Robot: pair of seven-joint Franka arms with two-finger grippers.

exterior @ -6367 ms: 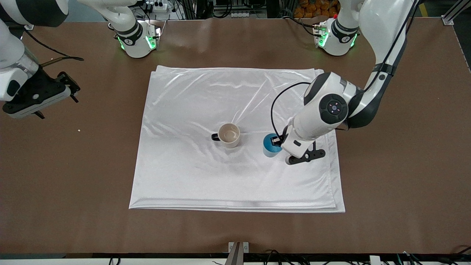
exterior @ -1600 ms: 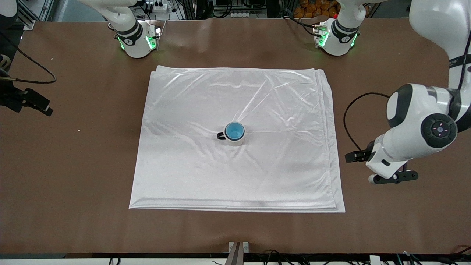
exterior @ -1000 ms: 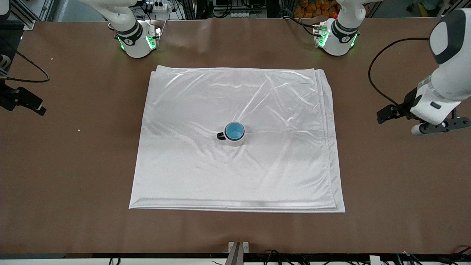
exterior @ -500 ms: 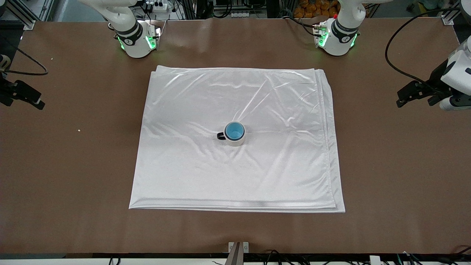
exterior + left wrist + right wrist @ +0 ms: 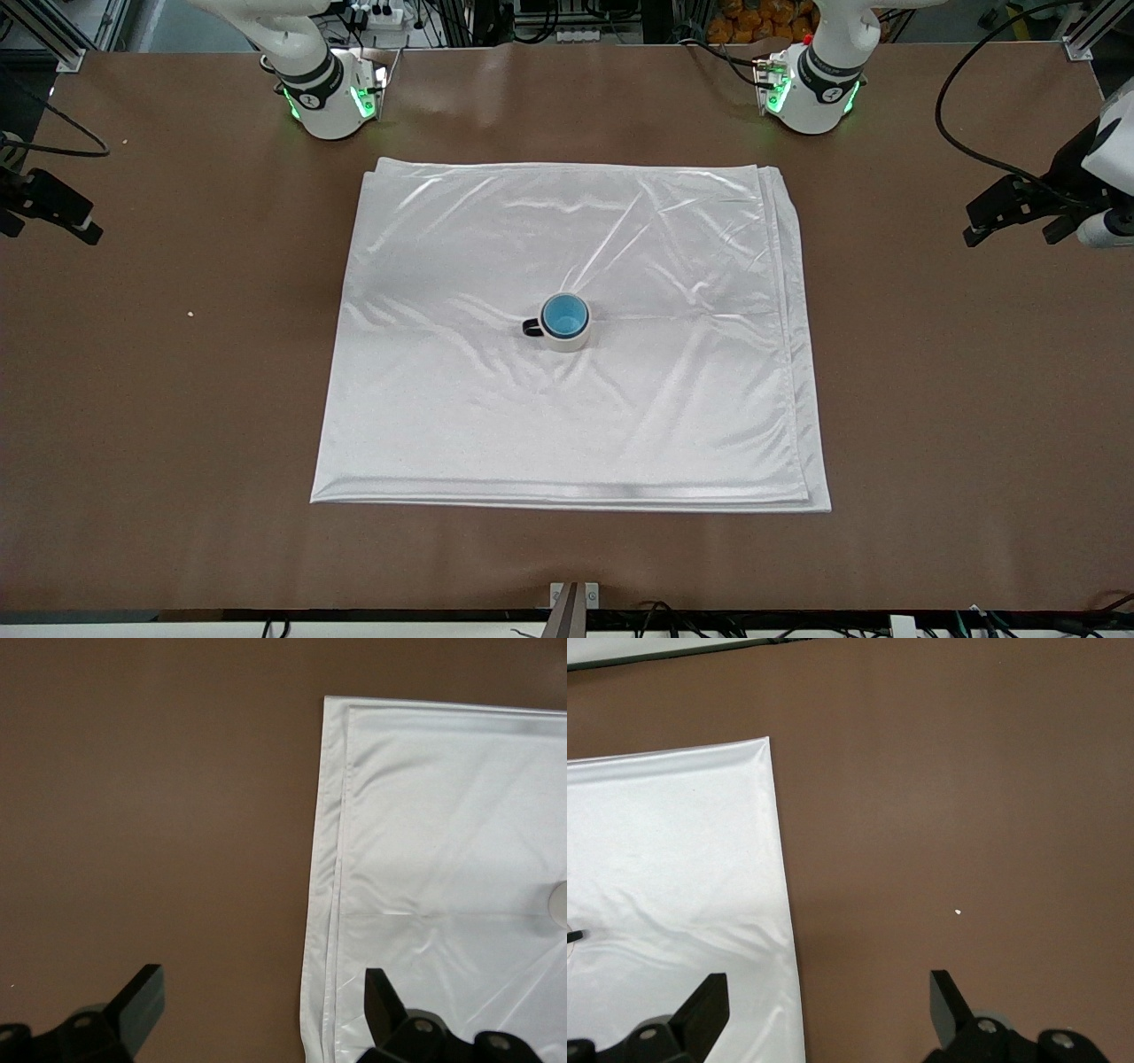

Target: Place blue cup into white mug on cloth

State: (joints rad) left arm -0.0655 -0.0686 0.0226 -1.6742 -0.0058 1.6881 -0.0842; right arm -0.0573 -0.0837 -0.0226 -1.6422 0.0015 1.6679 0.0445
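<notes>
The blue cup stands upright inside the white mug, only its blue inside and rim showing. The mug stands near the middle of the white cloth, with its black handle toward the right arm's end of the table. My left gripper is open and empty over bare table past the cloth's edge at the left arm's end. In the left wrist view the gripper is over that cloth's edge. My right gripper waits open and empty over bare table at the right arm's end. In the right wrist view it is over the cloth's edge.
The brown table surrounds the cloth on all sides. The two arm bases stand past the cloth's edge farthest from the front camera. A small white crumb lies on the table toward the right arm's end.
The blue cup, earlier gripped beside the mug, now sits in it. My left gripper has let go and drawn away to its end of the table. The right gripper has drifted slightly.
</notes>
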